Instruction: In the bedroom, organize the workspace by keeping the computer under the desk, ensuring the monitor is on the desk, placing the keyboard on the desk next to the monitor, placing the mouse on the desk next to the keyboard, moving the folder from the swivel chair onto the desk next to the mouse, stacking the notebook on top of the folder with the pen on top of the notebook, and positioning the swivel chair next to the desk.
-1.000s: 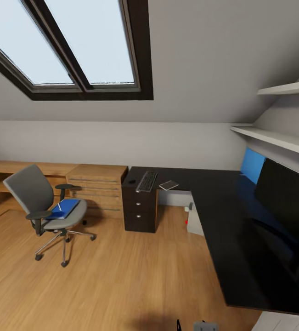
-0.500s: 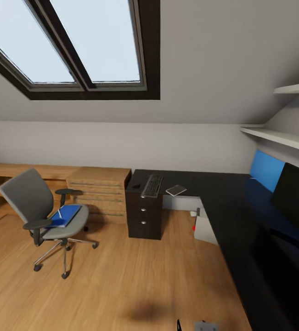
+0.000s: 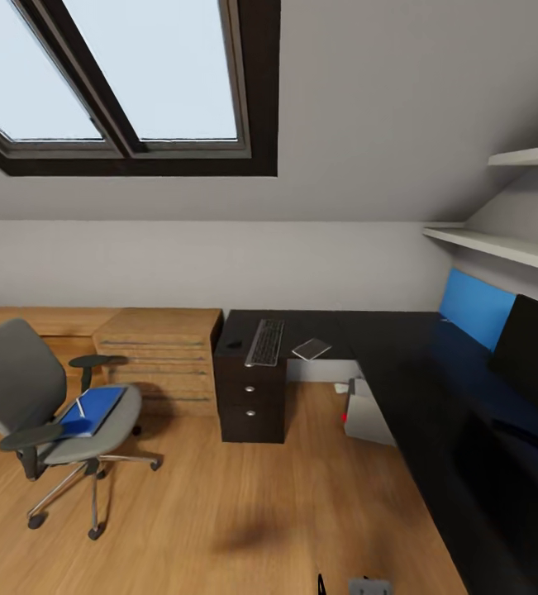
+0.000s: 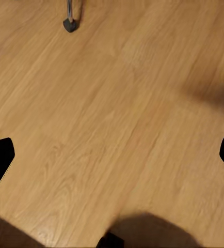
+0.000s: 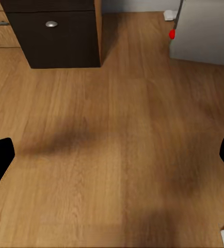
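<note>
Folder (image 3: 93, 410) lies on chair (image 3: 49, 413) seat, pen atop it. My left gripper (image 4: 112, 155) and right gripper (image 5: 112, 155) are spread, empty, over floor. Advise approaching the chair squarely before reaching, keeping clear of armrests.

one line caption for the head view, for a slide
Attic bedroom: blue folder on the swivel chair, keyboard on the black desk, computer beneath.

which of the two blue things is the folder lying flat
The folder on the swivel chair seat, lying flat. The other blue thing is the wall panel, standing upright behind the desk.
</note>
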